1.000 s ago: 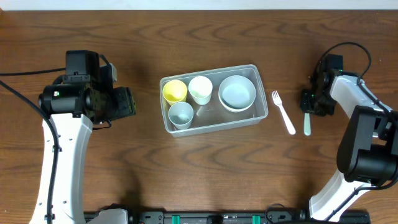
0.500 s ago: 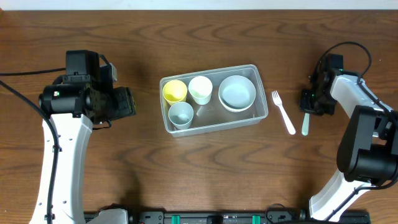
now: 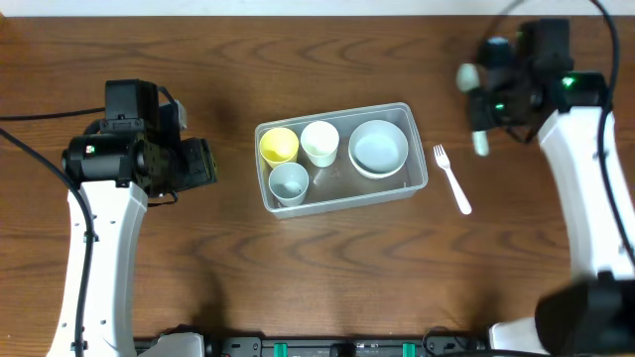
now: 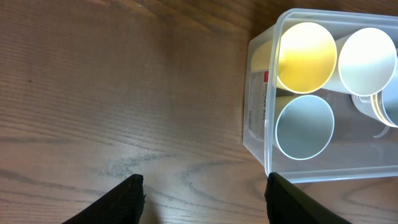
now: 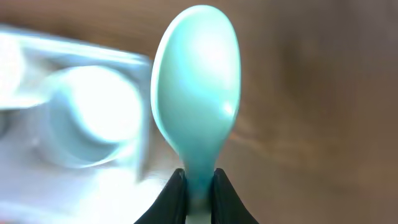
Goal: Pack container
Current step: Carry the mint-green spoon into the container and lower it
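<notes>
The right hand (image 5: 198,194) pinches the handle of a pale green spoon (image 5: 196,81), aloft to the right of the container (image 3: 342,205). The left hand (image 4: 205,199) is spread, left of that container, which sits mid-bench (image 3: 298,288) holding three cups (image 3: 319,143) and a bowl (image 3: 378,147), a white fork (image 3: 451,178) beside it.

The brown wooden counter (image 3: 327,268) is seen whole from straight above. The left wrist view is aimed down, close to a short end of the clear rectangular plastic tub (image 4: 255,124). The right wrist view is filled by a pale green plastic spoon (image 5: 196,93). The tub is shared by all 3.
</notes>
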`<state>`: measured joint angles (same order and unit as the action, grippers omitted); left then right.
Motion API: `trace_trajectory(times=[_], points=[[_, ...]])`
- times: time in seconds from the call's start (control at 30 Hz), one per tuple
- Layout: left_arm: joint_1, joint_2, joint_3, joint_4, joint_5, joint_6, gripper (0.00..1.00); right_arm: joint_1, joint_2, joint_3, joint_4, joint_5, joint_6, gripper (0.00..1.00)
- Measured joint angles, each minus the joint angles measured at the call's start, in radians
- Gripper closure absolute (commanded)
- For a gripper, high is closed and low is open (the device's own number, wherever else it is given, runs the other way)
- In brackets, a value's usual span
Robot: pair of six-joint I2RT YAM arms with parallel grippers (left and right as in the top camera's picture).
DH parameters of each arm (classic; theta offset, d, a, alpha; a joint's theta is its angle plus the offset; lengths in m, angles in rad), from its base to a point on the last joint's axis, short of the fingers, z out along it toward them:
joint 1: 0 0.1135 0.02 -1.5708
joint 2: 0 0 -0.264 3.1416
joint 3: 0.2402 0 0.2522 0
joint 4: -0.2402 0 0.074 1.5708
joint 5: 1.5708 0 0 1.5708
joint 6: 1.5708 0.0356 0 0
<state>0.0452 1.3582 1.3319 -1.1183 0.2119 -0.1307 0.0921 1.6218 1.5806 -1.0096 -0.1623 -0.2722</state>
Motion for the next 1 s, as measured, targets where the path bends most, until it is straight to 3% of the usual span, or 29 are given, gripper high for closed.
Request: trace_trajectory(times=[0.27,0.43,0.57,0.77,1.0], points=[[0.000,0.000,0.000,0.000,0.000,0.000,0.37,0.336,0.023,-0.027,-0.035,-0.040,-0.349,0.99],[0.000,0.000,0.000,0.000,0.000,0.000,0.37,0.428,0.086,-0.034,-0.038,-0.047,-0.487,0.98],[0.000,0.000,0.000,0.000,0.000,0.000,0.37,0.457,0.154,-0.036,-0.045,-0.048,-0.531,0.89],[0.000,0.000,0.000,0.000,0.000,0.000,0.37,0.467,0.232,-0.042,-0.067,-0.045,-0.552,0.65],[0.000,0.000,0.000,0.000,0.000,0.000,0.37,0.467,0.228,-0.044,-0.056,-0.031,-0.539,0.61]])
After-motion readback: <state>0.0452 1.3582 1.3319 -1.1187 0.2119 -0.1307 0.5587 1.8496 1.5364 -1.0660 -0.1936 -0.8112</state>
